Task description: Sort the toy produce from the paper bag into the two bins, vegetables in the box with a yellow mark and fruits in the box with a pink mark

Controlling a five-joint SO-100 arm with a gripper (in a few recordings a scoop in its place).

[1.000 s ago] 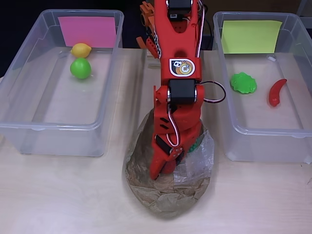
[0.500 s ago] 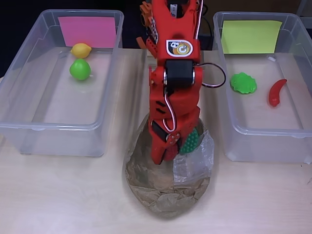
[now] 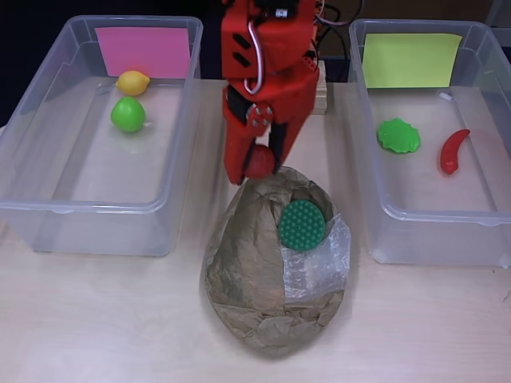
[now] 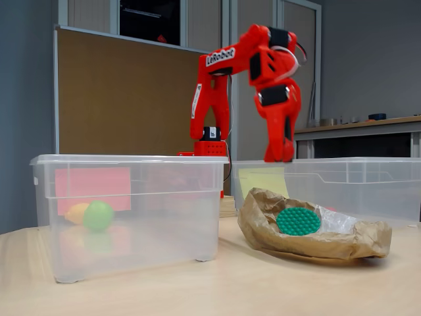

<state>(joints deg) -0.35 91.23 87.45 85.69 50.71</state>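
Your gripper (image 3: 257, 162) is clamped on a small red toy (image 3: 259, 161) in the overhead view, hanging just above the top edge of the crumpled paper bag (image 3: 255, 271). Just below and to the right of the gripper, a green disc-shaped toy (image 3: 303, 224) lies on the bag beside its clear plastic window. Well to the left of the gripper you have the pink-marked bin (image 3: 48, 159), with a yellow lemon (image 3: 132, 81) and a green round fruit (image 3: 128, 114) close together near the pink sheet. Well to the right is the yellow-marked bin (image 3: 383, 191), holding a green leafy vegetable (image 3: 398, 136) and a red chili (image 3: 453, 151), apart from each other.

From the fixed view, your gripper (image 4: 279, 153) points straight down, raised clear above the paper bag (image 4: 309, 230), and you cannot tell from here what it holds. The green disc (image 4: 298, 221) rests in the bag's mouth, below and slightly right of the gripper. The pink-marked bin (image 4: 131, 217) stands to the left on the table (image 4: 197, 289).
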